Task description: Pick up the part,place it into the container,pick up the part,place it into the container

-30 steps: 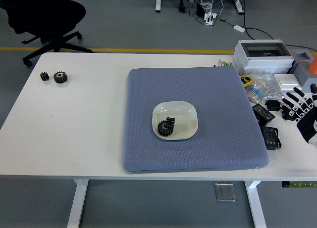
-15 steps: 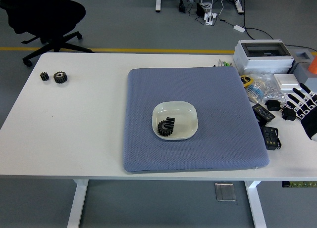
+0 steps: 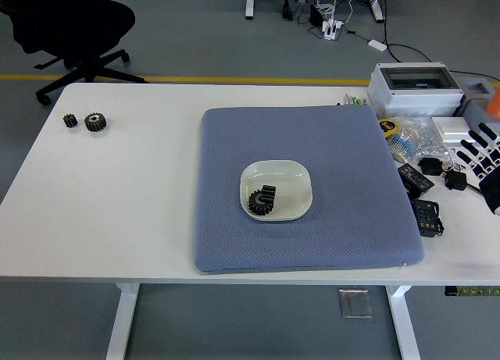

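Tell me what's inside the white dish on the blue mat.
The white dish holds black gear parts in its near-left corner, a toothed gear against a second black piece. They overlap, so whether anything lies beneath them cannot be seen. The rest of the dish shows bare.

The white bench (image 3: pixel 117 212) carries a blue-grey mat (image 3: pixel 344 212) across its middle, well away from the right hand's (image 3: pixel 486 163) spread fingers (image 3: pixel 469 151) at the right edge. Just beside those fingers lie black adapters (image 3: pixel 419 194), a black plug (image 3: pixel 457 180) and a bag of small parts (image 3: pixel 408 138); a grey box (image 3: pixel 414 89) stands beyond them. Far across from the fingers, near the left back corner, sit two small black gears (image 3: pixel 87 122).
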You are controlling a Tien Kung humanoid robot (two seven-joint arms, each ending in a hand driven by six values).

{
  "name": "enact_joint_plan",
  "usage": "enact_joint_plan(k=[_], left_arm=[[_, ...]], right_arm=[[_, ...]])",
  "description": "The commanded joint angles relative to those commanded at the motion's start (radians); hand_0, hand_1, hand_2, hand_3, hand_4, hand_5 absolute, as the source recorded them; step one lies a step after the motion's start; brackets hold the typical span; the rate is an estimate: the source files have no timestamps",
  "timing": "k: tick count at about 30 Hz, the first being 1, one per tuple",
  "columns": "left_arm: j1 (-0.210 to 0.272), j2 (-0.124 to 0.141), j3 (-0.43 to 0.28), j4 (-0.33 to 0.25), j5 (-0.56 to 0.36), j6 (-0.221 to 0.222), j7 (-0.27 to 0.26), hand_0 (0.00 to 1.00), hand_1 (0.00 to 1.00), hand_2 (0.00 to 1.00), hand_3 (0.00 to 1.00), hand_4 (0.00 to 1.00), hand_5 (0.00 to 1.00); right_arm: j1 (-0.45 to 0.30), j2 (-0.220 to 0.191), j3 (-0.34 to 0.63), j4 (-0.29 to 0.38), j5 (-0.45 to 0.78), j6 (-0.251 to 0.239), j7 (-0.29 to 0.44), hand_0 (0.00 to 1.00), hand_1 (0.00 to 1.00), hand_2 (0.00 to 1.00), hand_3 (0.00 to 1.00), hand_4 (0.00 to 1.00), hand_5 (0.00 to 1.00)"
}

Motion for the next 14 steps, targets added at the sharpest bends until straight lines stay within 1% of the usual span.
enact_joint_plan(k=[2,3,14], left_arm=[[-0.001,0.000,0.002,0.000,-0.001,0.000,0.000,0.624,0.599,0.645,0.554,0.644,0.571],[-0.001,0.000,0.003,0.000,-0.002,0.000,0.000,0.622,0.602,0.645,0.555,0.644,0.570],[0.006,0.000,0.015,0.000,-0.001,-0.002,0.002,0.623,0.601,0.644,0.555,0.644,0.570]], right_arm=[[0.000,-0.001,0.003,0.005,0.000,-0.003,0.003,0.852,0.792,0.820,0.818,0.998,0.886],[-0.001,-0.001,0.004,0.007,0.000,-0.004,0.004,0.834,0.783,0.813,0.809,0.998,0.881],[-0.015,0.007,0.006,0.017,-0.005,-0.009,0.000,0.826,0.779,0.808,0.799,0.998,0.875]])
